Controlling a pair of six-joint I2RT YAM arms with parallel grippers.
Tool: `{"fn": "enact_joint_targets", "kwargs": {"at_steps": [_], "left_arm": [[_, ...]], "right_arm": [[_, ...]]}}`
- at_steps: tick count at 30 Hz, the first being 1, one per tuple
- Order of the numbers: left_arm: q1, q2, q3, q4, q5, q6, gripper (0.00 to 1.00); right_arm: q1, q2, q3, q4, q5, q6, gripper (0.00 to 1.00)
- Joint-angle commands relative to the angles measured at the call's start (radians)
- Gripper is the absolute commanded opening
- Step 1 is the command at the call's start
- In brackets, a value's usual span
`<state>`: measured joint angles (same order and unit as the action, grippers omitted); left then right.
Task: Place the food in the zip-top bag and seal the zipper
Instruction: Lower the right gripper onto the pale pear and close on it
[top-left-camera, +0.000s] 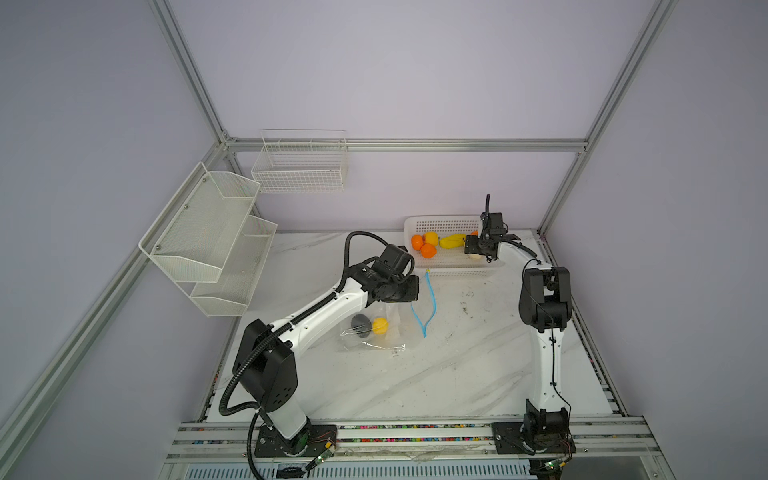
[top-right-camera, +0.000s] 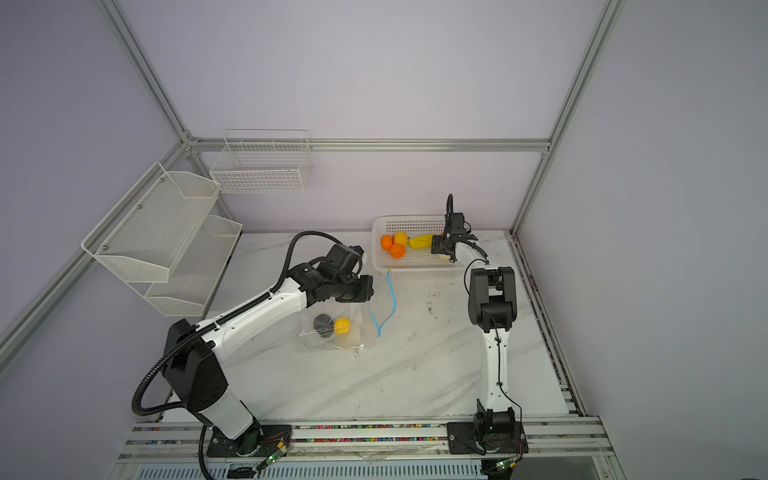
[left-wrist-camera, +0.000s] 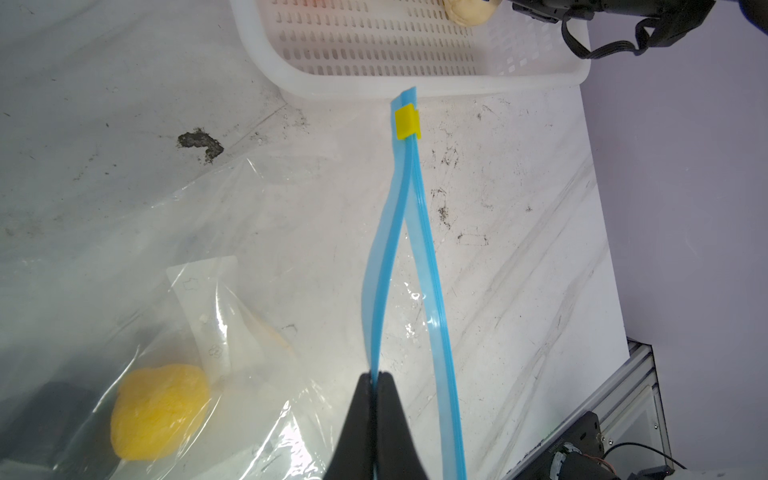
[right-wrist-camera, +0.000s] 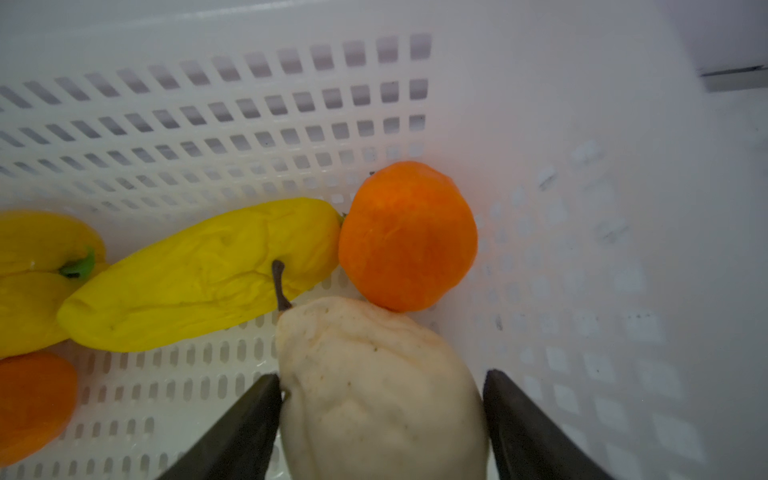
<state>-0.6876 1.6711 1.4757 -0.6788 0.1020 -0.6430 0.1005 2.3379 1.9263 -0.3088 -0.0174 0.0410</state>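
Closest, the white marble table (top-left-camera: 415, 382) holds the zip-top bag (top-left-camera: 374, 345), with a dark lump (top-left-camera: 360, 323) and a yellow fruit (top-left-camera: 380, 326) inside. The left gripper (left-wrist-camera: 376, 378) pinches one side of the blue zipper (left-wrist-camera: 384, 274) up, likely to keep the mouth open. Farther back, by the purple wall (top-left-camera: 415, 187), the right gripper (right-wrist-camera: 380, 374) is spread around the cream bulb (right-wrist-camera: 374, 424) in the white basket (top-left-camera: 449, 272), likely to grab it.

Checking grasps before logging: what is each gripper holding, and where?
Left gripper pinches one lip of the zipper. Right gripper straddles the cream pear mid-body; grip unclear.
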Motion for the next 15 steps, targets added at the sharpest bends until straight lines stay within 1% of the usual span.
{"fn": "enact_joint_targets", "kwargs": {"at_steps": [1,7,15], "left_arm": [[0.0,-0.002,0.08,0.003,0.013,0.012,0.0],[0.001,-0.001,0.081,0.004,0.016,0.012,0.0],[0.0,-0.003,0.081,0.004,0.013,0.013,0.0]], "right_arm": [[-0.002,0.032,0.015,-0.013,-0.018,0.006,0.77],[-0.002,0.048,0.022,-0.007,-0.051,0.009,0.77],[-0.001,0.065,0.033,-0.003,-0.052,0.023,0.79]]}}
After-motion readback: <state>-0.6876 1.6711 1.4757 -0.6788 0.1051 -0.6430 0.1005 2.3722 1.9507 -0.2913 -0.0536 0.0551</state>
